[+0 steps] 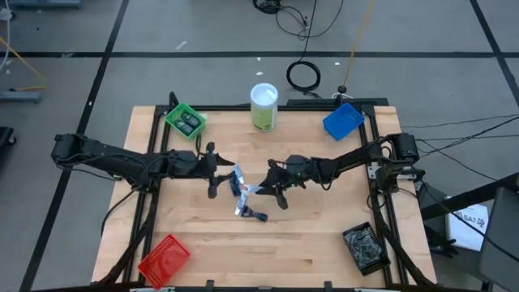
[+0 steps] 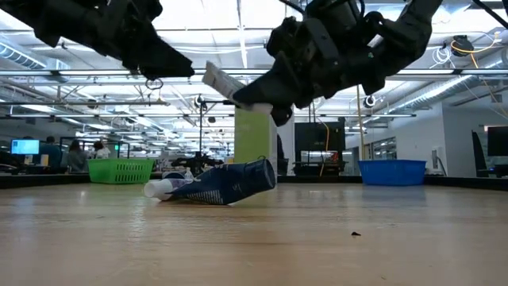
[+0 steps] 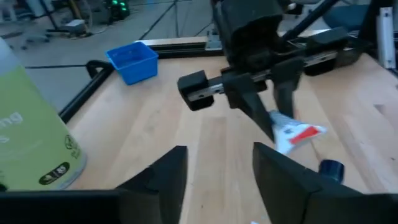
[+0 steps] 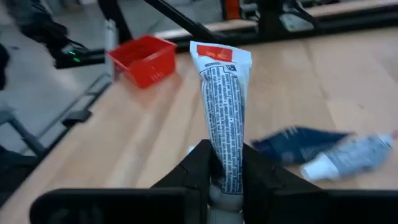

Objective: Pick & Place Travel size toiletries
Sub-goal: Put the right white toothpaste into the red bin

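My right gripper (image 4: 225,168) is shut on a white tube (image 4: 224,106) with fine print and a red band at its crimped end. It hovers over the middle of the table (image 1: 266,188), above a small pile of blue-and-white tubes (image 1: 238,182) lying flat on the wood (image 2: 214,184) (image 4: 323,152). One more tube with a dark blue cap (image 1: 258,216) lies nearer the near edge. My left gripper (image 1: 213,172) hangs open just left of the pile, clear of everything; its two fingers frame the left wrist view (image 3: 217,180). My right gripper pinches the white tube between its two fingers at the cap end (image 4: 225,177). The fingers come slanting down from the table's right and lie along the tube. The tube is lifted clear of the table, and its crimped red end (image 2: 214,77) points away from the gripper, up and to the left.
A tall white-and-green canister (image 1: 264,106) stands at the far edge, between a green bin (image 1: 186,120) and a blue bin (image 1: 342,121). A red bin (image 1: 165,259) sits at the near left corner. A black bin (image 1: 366,247) holding dark items sits near right. Bare wood lies between them.
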Available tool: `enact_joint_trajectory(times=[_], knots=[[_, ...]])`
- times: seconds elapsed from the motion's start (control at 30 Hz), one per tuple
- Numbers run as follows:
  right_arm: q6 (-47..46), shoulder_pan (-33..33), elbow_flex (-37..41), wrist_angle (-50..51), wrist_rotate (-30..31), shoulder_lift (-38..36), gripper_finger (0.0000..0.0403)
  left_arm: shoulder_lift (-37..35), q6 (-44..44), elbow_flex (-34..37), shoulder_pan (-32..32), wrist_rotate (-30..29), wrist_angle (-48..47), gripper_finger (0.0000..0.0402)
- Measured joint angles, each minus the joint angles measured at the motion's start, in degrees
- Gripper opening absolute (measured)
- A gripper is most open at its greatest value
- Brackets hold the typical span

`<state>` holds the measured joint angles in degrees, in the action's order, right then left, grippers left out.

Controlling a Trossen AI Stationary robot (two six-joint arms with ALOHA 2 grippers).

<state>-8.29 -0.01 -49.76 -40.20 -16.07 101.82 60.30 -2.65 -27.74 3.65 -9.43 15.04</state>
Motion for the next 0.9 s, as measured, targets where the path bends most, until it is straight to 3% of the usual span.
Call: enact_joint_trajectory(times=[0.3, 0.6, 0.9], knots=[[-0.89, -1.55, 0.00, -3.44, -2.21, 0.00, 0.0042, 5.83, -5.44, -3.49, 5.35, 0.32, 0.05, 0.0284], [-1.53, -1.49, 0.00, -6.81, -6.58, -0.04, 0.0040, 15.90, -11.47, -5.88, 5.98, -0.11, 6.04, 0.0289], [-1.97, -1.43, 0.00, -6.26, -6.61, -0.04, 0.0042, 18.18, -14.67, -9.52, 5.98, 0.35, 7.72, 0.0289]])
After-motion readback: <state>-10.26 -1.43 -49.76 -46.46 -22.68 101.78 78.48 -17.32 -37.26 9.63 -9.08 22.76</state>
